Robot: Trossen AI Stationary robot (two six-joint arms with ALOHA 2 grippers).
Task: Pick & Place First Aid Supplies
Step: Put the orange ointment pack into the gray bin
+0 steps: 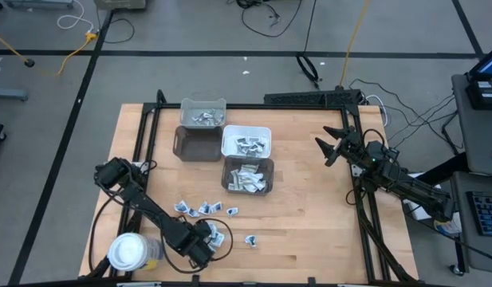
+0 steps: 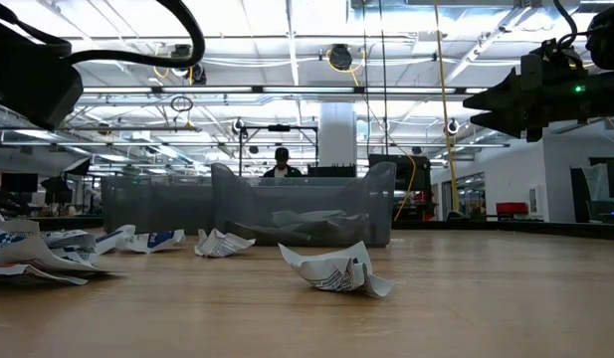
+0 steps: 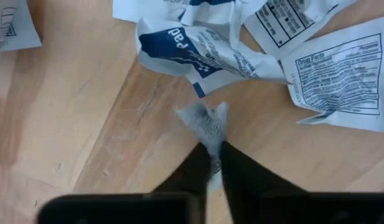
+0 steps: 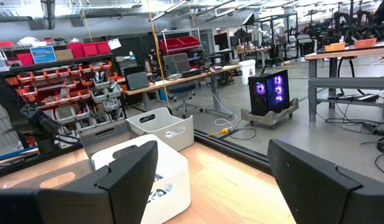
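Several first aid supplies, small white packets with blue and black print (image 1: pixel 206 210), lie loose on the wooden table (image 1: pixel 309 231) near its front left. My left gripper (image 1: pixel 204 249) points down among them and is shut on a small pale crumpled packet (image 3: pixel 203 119). Two printed packets (image 3: pixel 198 46) (image 3: pixel 344 78) lie flat on the wood just beyond it. My right gripper (image 1: pixel 333 145) hangs open in the air at the table's right, with nothing between its fingers (image 4: pixel 210 180). More packets (image 2: pixel 336 268) show in the low view. My left gripper pinches the small pale packet between its two fingertips (image 3: pixel 232 171), by the end nearest them (image 3: pixel 211 138). The fingers come from above, pointing down. The rest of the crumpled packet sticks out past the tips; whether it is clear of the wood I cannot tell.
Four bins stand at the table's far middle: a grey one (image 1: pixel 202 113), a dark one (image 1: pixel 196 143), a white one (image 1: pixel 246 142) and a grey one (image 1: pixel 247 175), three with packets inside. A white-lidded round jar (image 1: pixel 127 251) stands beside the left arm. Bare wood lies at the front right.
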